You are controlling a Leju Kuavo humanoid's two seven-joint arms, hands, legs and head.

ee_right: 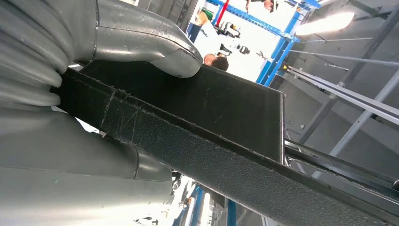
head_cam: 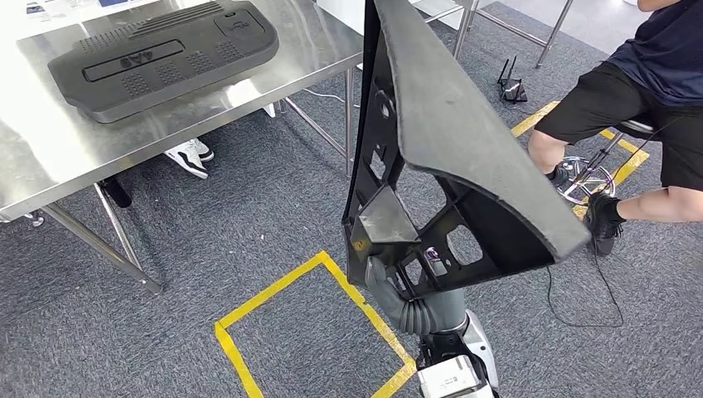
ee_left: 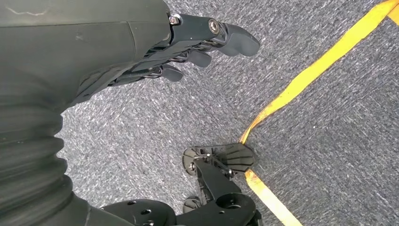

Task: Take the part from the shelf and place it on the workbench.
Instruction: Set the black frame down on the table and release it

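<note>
The part (head_cam: 464, 141) is a large dark moulded panel with a felt-like face and ribbed cut-outs at its base. It stands upright in the air in front of me. My right hand (head_cam: 383, 280) grips it at its lower end. In the right wrist view the grey thumb (ee_right: 155, 44) presses on the part's flat black panel (ee_right: 226, 101). The steel workbench (head_cam: 50, 166) is at the upper left, apart from the part. My left hand (ee_left: 141, 47) hangs over the grey carpet with its fingers loosely extended, holding nothing.
Another black moulded part (head_cam: 157, 54) lies on the workbench. A person (head_cam: 647, 99) sits at the right, legs reaching toward the part. A yellow tape square (head_cam: 323, 274) marks the carpet below. Someone's shoes (head_cam: 191, 156) show under the bench, and a cable runs at the right.
</note>
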